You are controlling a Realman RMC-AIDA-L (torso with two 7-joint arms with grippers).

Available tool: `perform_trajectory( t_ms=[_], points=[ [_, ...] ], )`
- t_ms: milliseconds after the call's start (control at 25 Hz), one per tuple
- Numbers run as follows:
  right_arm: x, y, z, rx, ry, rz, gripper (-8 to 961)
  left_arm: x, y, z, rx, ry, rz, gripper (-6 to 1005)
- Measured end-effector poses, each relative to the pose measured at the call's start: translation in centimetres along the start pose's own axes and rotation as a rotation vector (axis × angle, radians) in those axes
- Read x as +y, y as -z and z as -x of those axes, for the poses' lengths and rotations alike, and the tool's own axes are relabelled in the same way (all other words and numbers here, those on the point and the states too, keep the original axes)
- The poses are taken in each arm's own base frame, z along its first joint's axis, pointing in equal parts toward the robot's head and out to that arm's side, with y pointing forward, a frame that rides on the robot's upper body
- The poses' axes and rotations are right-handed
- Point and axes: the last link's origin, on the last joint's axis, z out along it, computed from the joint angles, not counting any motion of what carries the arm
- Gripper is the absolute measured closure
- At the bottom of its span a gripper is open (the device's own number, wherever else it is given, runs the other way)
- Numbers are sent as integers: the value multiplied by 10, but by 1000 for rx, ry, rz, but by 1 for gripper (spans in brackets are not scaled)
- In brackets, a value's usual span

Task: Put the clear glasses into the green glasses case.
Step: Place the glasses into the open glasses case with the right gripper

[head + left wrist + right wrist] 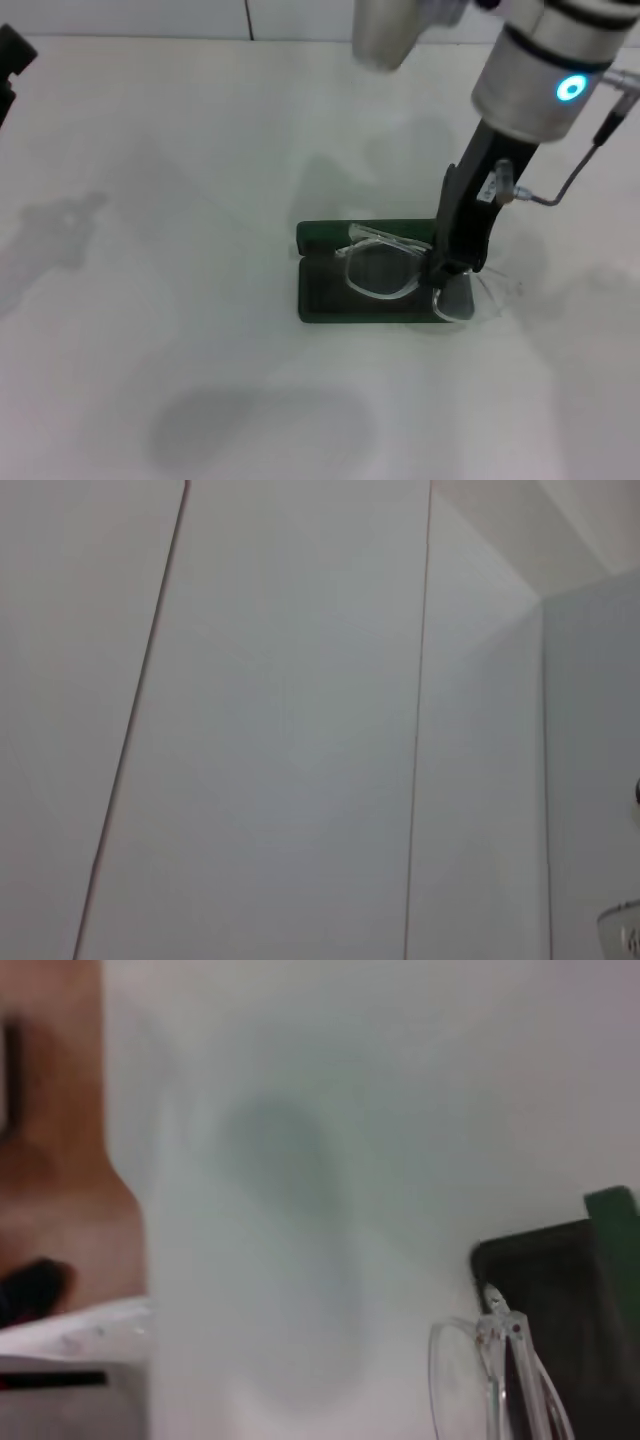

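Clear glasses point(380, 268) are held above the open green glasses case point(325, 300), one end overhanging; right tool point(452, 272) at their middle, gripping them; seating remains.

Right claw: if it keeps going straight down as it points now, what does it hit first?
Probably the open green glasses case; the right claw already holds the clear glasses above it, though depth is unclear.

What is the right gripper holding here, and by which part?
The right gripper appears to be shut on the clear glasses, at their middle, by the bridge between the lenses, over the open green glasses case. The left gripper holds nothing visible.
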Motion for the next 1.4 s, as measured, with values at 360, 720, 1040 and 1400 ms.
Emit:
perform_trajectory(
  t_ms=[360, 720, 1040, 1400],
  points=[
    [-8, -18, 18, 95, 82, -70, 870, 1, 6, 1, -9, -10, -16, 977],
    [-2, -36, 24, 170, 199, -103, 869, 4, 6, 6, -28, -16, -9, 977],
    [-3, -51, 25, 218, 280, -156, 868, 3, 3, 8, -31, -9, -3, 978],
    [-5, -51, 33, 187, 320, -179, 866, 3, 0, 8, -32, -9, 1, 978]
  ],
)
